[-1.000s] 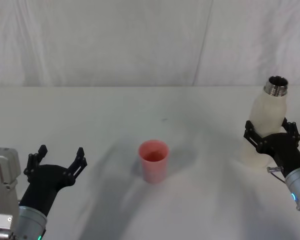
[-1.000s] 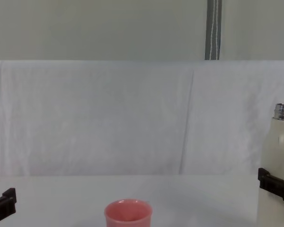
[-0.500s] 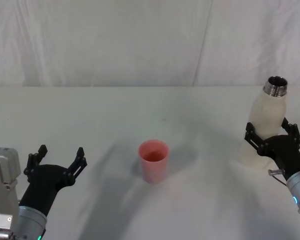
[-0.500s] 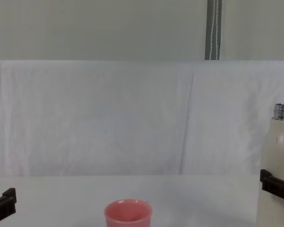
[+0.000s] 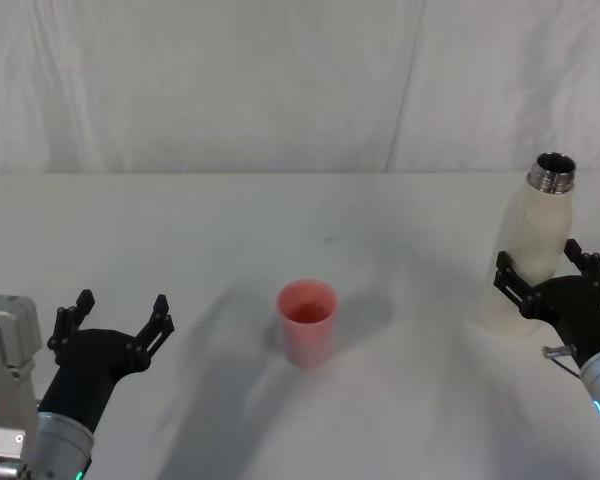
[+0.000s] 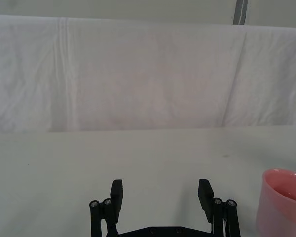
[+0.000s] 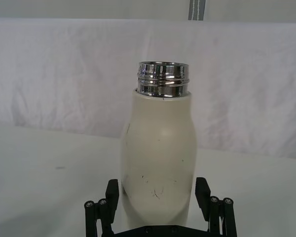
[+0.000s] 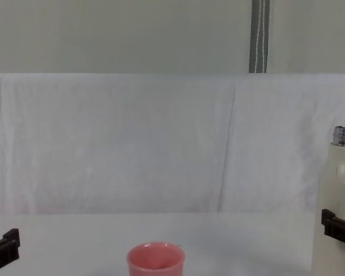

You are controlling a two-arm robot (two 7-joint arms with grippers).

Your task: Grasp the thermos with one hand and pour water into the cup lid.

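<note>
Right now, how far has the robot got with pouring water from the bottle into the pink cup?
The thermos stands upright on the table, neck uncapped. The right gripper straddles its lower body, open, and has slid back over the last second, which looks more like letting go than grabbing. Whether the cup lid already holds water I cannot tell. The left gripper waits open, near left.

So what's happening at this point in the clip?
The right gripper sits around the lower body of the thermos, which stands upright with its steel neck uncapped at the table's right side. In the right wrist view its fingers flank the bottle with small gaps, so it looks open rather than clamped. The cup lid stands upright mid-table, well to the thermos's left. The left gripper hovers open at the near left, holding nothing. No pouring is underway.
</note>
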